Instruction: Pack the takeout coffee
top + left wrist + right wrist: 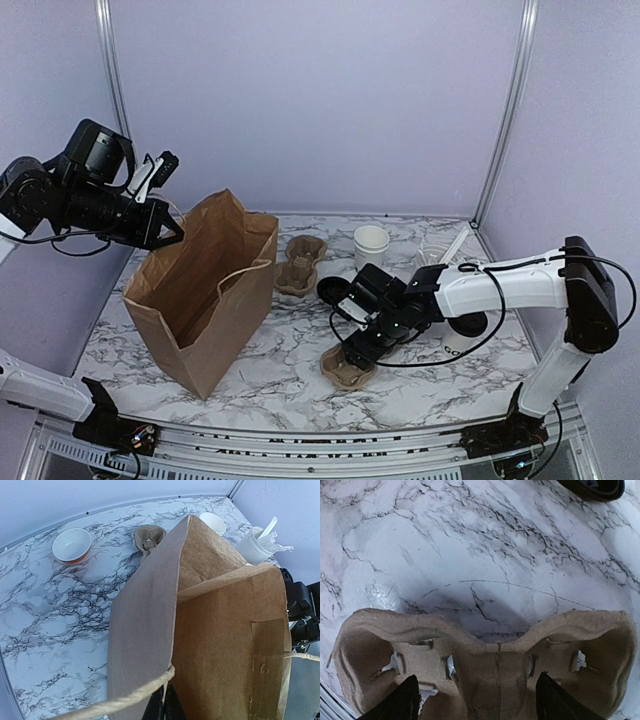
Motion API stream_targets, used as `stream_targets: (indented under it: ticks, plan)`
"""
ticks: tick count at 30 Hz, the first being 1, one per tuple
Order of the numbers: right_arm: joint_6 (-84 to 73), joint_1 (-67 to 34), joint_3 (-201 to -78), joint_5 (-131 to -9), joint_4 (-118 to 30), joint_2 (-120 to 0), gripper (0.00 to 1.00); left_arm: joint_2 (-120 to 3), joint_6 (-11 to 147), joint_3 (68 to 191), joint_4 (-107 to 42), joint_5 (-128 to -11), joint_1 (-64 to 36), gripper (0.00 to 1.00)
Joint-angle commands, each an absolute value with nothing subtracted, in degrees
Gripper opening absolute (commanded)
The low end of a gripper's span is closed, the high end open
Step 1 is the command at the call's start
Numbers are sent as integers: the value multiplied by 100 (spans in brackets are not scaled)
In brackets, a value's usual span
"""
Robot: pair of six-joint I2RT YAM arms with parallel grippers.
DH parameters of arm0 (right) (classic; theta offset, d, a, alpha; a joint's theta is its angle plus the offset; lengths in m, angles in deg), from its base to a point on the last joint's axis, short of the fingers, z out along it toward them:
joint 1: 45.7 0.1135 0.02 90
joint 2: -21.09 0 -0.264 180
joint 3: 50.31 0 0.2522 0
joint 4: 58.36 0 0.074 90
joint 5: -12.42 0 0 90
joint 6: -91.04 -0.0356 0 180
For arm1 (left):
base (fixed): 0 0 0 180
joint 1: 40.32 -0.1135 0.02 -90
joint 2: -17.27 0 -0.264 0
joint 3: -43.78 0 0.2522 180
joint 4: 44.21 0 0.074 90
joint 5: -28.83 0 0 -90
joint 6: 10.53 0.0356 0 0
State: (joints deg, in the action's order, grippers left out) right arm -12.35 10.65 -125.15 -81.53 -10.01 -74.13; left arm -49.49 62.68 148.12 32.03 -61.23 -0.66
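The takeout coffee (462, 338), a white cup with dark lettering, stands on the marble table right of centre, mostly hidden behind my right arm; its black lid can be seen. A brown paper bag (205, 290) stands open at the left. My left gripper (172, 230) is shut on the bag's upper rim (175, 665) by the rope handle (125, 700). My right gripper (360, 345) is open, its fingers (395, 702) straddling the middle of a brown pulp cup carrier (495, 665) without pinching it. That carrier (348, 368) lies flat on the table.
More pulp carriers (300, 265) are stacked behind the bag. A loose black lid (330, 290) lies near them. Stacked white cups (371, 243) and a utensil-filled white cup (440, 255) stand at the back. A white bowl (72, 544) sits beyond the bag.
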Motion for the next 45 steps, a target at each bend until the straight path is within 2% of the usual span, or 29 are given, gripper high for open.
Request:
stream_targets:
  ticks: [1, 13, 18, 23, 34, 41, 45]
  plan:
    - [-1193, 958, -12383, -8092, -1316, -7516, 76, -5066, 6374, 14976, 3354, -6337, -94, 0]
    - [-1296, 949, -12286, -7886, -1541, -7656, 61, -5320, 6375, 15144, 3359, -6317, -61, 0]
    - [-1303, 949, -12319, -7881, -1509, -7538, 51, -5382, 6372, 15237, 3377, -6243, 31, 0]
    - [-1325, 954, -12349, -7881, -1489, -7305, 46, -5461, 6351, 15321, 3442, -6090, 143, 0]
    - [-1390, 949, -12495, -7893, -1412, -6563, 45, -5531, 6300, 15394, 3570, -5837, 281, 0]
    - [-1422, 947, -12548, -8005, -1115, -6736, 54, -5561, 6300, 15422, 3582, -5797, 319, 0]
    - [-1401, 954, -12516, -7918, -1120, -6984, 63, -5559, 6295, 15422, 3576, -5772, 319, 0]
